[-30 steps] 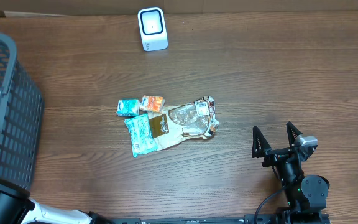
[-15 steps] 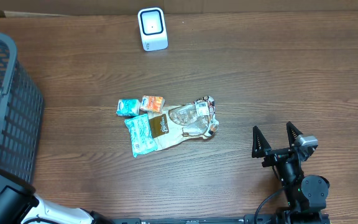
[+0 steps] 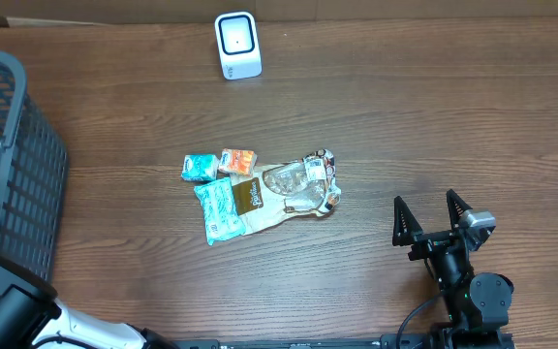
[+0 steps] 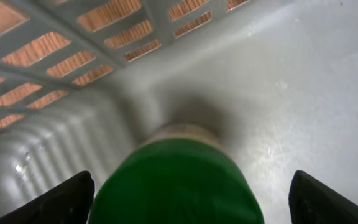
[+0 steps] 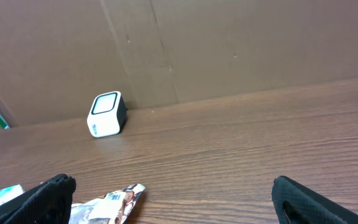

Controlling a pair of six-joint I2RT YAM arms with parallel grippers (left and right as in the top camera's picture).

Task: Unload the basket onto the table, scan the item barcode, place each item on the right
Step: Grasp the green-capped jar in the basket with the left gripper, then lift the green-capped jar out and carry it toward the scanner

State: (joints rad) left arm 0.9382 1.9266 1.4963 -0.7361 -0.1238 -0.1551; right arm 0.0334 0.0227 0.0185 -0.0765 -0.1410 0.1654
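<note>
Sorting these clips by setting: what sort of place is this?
Likely a mock shop checkout: a white barcode scanner on a wooden table, a pile of snack packets, and a grey plastic basket at the edge.

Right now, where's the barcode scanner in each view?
Overhead: barcode scanner at the top edge, left of centre.
Right wrist: scanner left of centre, at the cardboard wall.
Left wrist: not in it, only basket interior.
Shared landmark: clear snack packet, overhead centre, right wrist bottom left.

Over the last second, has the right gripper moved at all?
No. The right gripper stays put, same gap to the white barcode scanner in the overhead view, jaws open.
</note>
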